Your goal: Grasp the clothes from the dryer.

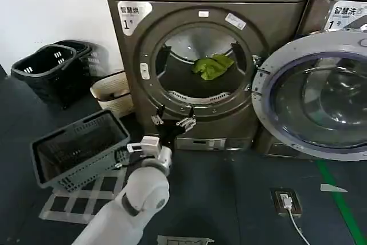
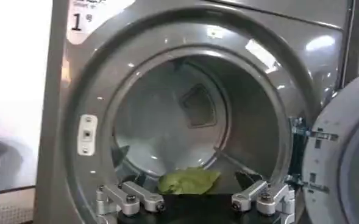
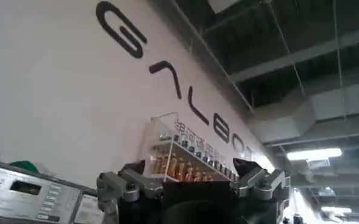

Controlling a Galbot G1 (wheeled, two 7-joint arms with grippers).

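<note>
The dryer [image 1: 275, 21] is a bronze-grey front loader with a white label marked "1" and its round door [image 1: 312, 93] swung open to the right. The clothes [image 1: 213, 66], a small yellow-green garment, lie on the drum floor toward the right. My left gripper [image 1: 172, 120] hovers open just outside the lower rim of the opening, below and left of the clothes, holding nothing. The left wrist view has the clothes [image 2: 188, 181] straight ahead between the spread fingers of the left gripper [image 2: 195, 204]. My right gripper [image 3: 191, 178] is open and raised, facing a wall and ceiling.
A grey plastic basket [image 1: 80, 148] sits on the dark floor to the left of my arm. Black baskets [image 1: 51, 67] and a cream one [image 1: 114, 93] stand by the white wall. A second machine [image 1: 344, 4] adjoins on the right. A cable and socket [image 1: 287, 202] lie on the floor.
</note>
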